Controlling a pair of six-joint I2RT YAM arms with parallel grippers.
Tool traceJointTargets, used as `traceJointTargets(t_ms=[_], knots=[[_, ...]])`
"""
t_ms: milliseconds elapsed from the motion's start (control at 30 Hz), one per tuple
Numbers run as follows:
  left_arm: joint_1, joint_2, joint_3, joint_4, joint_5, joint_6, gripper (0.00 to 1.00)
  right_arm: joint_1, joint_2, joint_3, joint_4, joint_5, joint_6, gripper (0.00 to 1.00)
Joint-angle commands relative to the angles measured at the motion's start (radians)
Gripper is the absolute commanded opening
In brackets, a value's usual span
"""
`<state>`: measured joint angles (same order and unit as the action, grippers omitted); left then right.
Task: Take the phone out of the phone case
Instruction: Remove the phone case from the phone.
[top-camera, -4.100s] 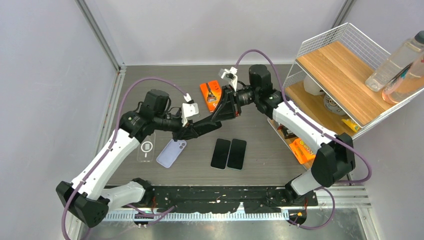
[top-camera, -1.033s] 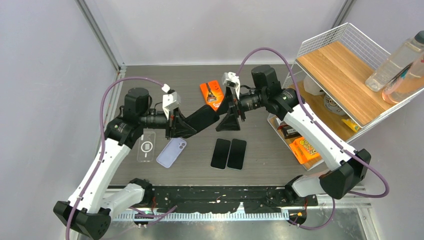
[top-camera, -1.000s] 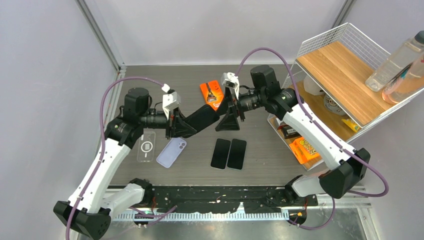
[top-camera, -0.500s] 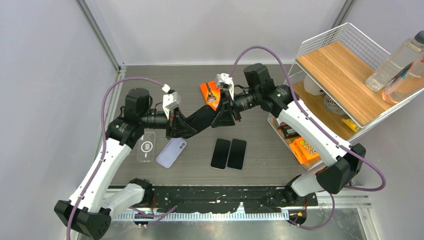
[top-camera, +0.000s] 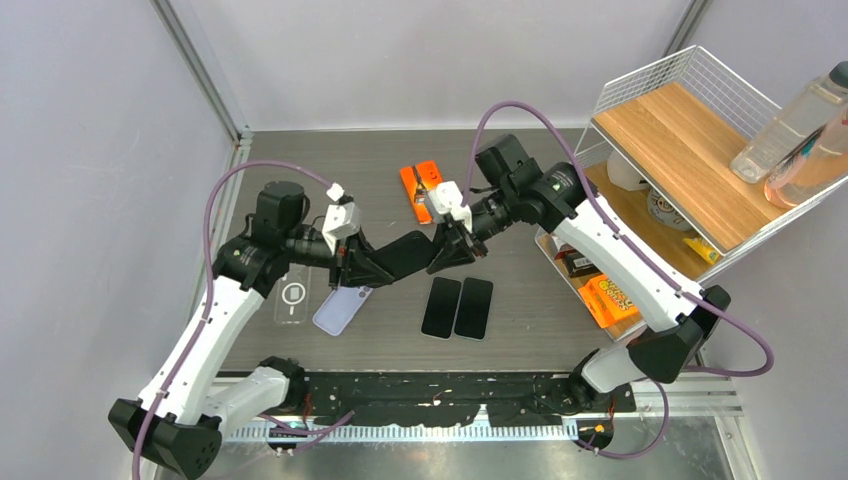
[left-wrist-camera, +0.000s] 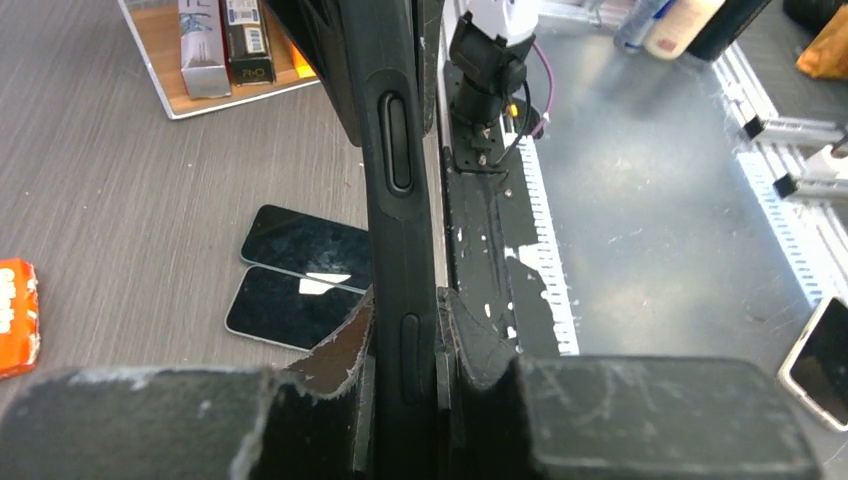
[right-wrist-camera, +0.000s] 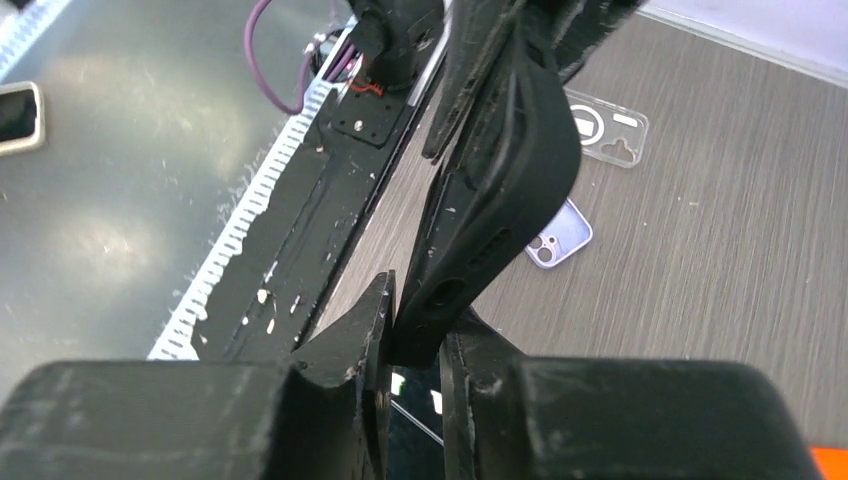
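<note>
A black phone case (top-camera: 405, 252) hangs in the air above the table's middle, held between both arms. My left gripper (top-camera: 365, 265) is shut on its left end; in the left wrist view the case's side edge with its buttons (left-wrist-camera: 400, 200) runs up from between the left gripper's (left-wrist-camera: 405, 330) two pads. My right gripper (top-camera: 447, 250) is shut on the case's right end; in the right wrist view the case's lower corner (right-wrist-camera: 470, 260) sits pinched in the right gripper (right-wrist-camera: 418, 330). I cannot make out the phone apart from the case.
Two bare dark phones (top-camera: 458, 307) lie side by side on the table below the case. A lilac case (top-camera: 342, 305) and a clear case (top-camera: 292, 295) lie at the left. An orange pack (top-camera: 420, 188) lies behind. A wire shelf rack (top-camera: 690, 150) stands at the right.
My right gripper moved onto the black case's free end and closed on it. My left gripper rose slightly with the case and stayed shut.
</note>
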<state>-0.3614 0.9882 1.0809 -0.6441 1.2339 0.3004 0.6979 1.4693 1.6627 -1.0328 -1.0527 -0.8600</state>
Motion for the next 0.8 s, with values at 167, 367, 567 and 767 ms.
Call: traceJointTargets(t_ms=[167, 367, 567, 767], knots=[[-0.094, -0.001, 0.115, -0.547, 0.119, 0.585, 0.00, 0.046, -0.014, 0.052, -0.254, 0.071, -0.414, 0.06], [-0.157, 0.016, 0.106, -0.600, 0.063, 0.693, 0.00, 0.086, -0.029, 0.045, -0.259, 0.135, -0.471, 0.05], [-0.203, 0.033, 0.094, -0.585, 0.029, 0.696, 0.00, 0.122, -0.063, 0.007, -0.214, 0.187, -0.479, 0.05], [-0.231, 0.047, 0.089, -0.589, 0.006, 0.710, 0.00, 0.151, -0.063, 0.005, -0.219, 0.222, -0.498, 0.06]])
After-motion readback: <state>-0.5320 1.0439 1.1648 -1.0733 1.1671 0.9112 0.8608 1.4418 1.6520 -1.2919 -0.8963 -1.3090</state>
